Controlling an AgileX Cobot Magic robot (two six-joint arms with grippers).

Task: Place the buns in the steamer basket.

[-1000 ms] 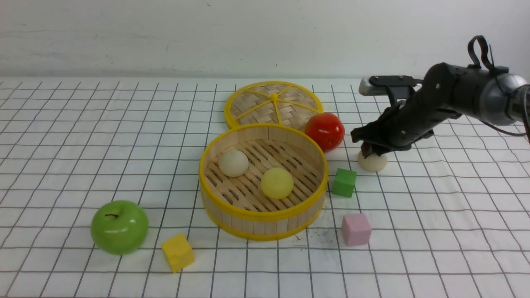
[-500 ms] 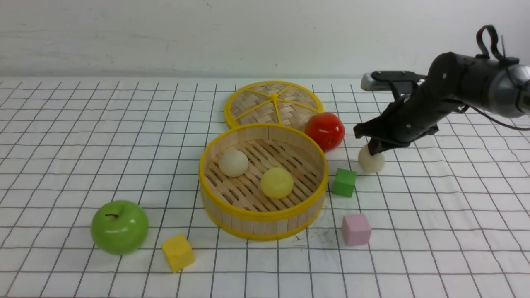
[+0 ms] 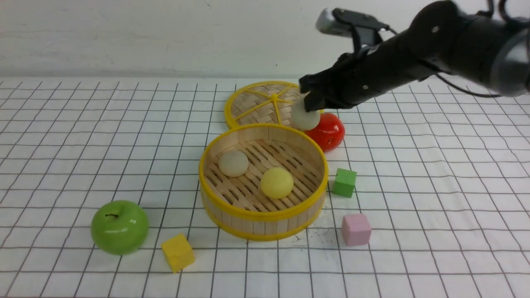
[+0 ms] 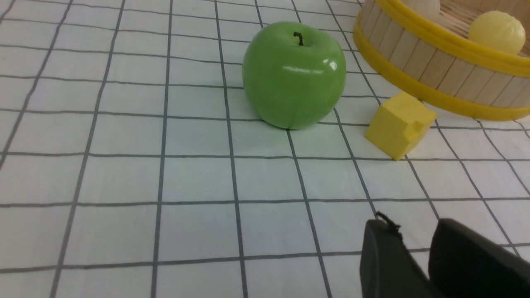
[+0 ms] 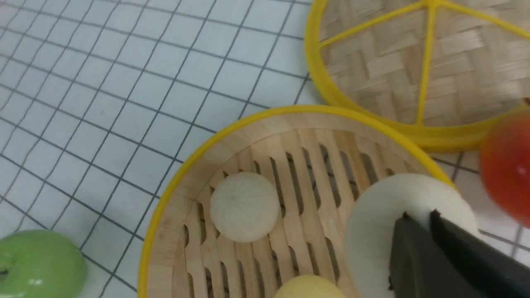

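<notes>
We see a white tabletop with a dark grid (image 3: 83, 124). On it: 1 round yellow-rimmed bamboo steamer basket (image 3: 265, 223), 1 flat woven yellow-spoked lid (image 3: 256, 103) just behind, 1 glossy red apple (image 3: 329, 132), 1 glossy green apple (image 3: 119, 227), 1 yellow cube (image 3: 177, 252), 1 green cube (image 3: 344, 182), 1 pink cube (image 3: 356, 229).

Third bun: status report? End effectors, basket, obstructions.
Right end effector shut on third bun, aloft at steamer basket far rim. Left end effector empty, low. Cream bun, yellow bun already inside; red apple close beside.

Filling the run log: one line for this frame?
right hand: shut on third bun, raised near steamer basket far rim | inside: cream bun, yellow bun | remaining: release
</notes>
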